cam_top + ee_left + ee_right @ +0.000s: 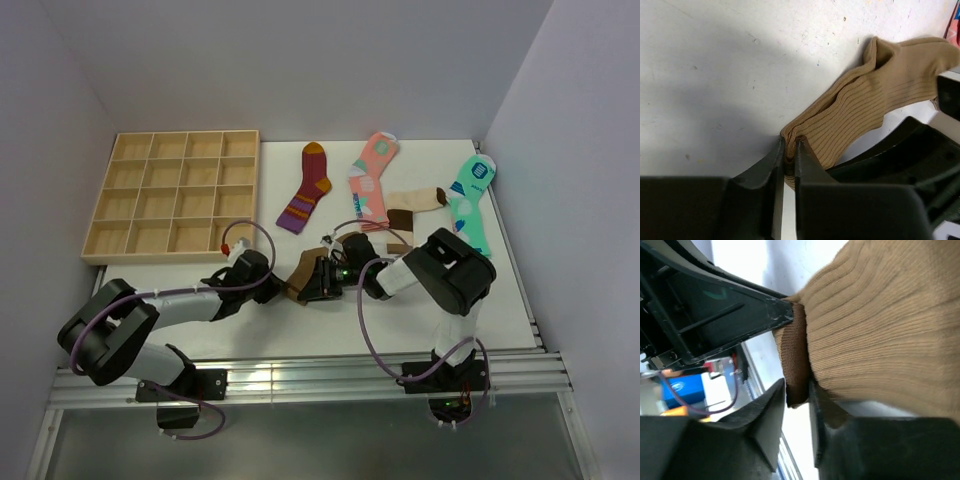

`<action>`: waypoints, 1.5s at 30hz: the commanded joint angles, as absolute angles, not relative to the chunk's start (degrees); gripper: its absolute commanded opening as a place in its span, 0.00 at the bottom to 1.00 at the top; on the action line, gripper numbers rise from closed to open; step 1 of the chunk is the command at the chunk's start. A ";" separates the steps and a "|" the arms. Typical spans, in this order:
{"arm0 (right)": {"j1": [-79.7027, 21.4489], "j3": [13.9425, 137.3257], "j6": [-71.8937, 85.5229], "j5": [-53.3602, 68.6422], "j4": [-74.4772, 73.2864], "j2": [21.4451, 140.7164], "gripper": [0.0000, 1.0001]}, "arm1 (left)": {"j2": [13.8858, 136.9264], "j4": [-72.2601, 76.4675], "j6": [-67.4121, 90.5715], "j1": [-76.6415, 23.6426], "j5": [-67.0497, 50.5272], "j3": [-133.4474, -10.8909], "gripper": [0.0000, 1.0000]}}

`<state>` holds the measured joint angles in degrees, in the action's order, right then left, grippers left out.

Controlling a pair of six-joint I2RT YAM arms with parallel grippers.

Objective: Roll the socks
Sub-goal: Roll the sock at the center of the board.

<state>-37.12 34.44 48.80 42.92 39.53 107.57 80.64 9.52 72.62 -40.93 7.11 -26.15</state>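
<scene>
The mid-brown sock (303, 275) lies bunched between my two grippers near the table's front. The left gripper (283, 287) is shut on a folded ribbed edge of the sock (880, 95), its jaws (788, 142) pinching the fabric. The right gripper (335, 280) faces it from the right. In the right wrist view its jaws (797, 385) stand slightly apart around the sock's darker cuff (795, 355), with a thin gap beside one finger. The beige sock (415, 205), with its dark brown band, lies flat farther back, apart from both grippers.
A wooden compartment tray (175, 195) takes up the back left. A maroon striped sock (308, 190), a pink patterned sock (370, 175) and a mint-green sock (472, 200) lie along the back. The table's metal front rail (300, 385) runs by the arm bases.
</scene>
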 commanded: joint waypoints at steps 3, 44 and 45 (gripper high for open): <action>-38.23 35.15 38.08 32.02 27.01 99.94 0.41 | 82.44 1.58 69.88 -41.66 7.56 -27.86 0.06; -64.77 44.91 14.06 -10.11 11.07 95.80 0.45 | 79.10 -8.09 64.25 -41.57 9.31 -33.57 0.00; -64.78 44.83 14.32 -10.11 10.64 96.15 0.45 | 78.93 -8.09 64.25 -41.66 9.23 -33.49 0.00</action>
<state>-64.05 43.03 13.67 -9.61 11.99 95.18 80.12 -5.08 65.60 -41.34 7.55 -32.86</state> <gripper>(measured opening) 0.450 0.121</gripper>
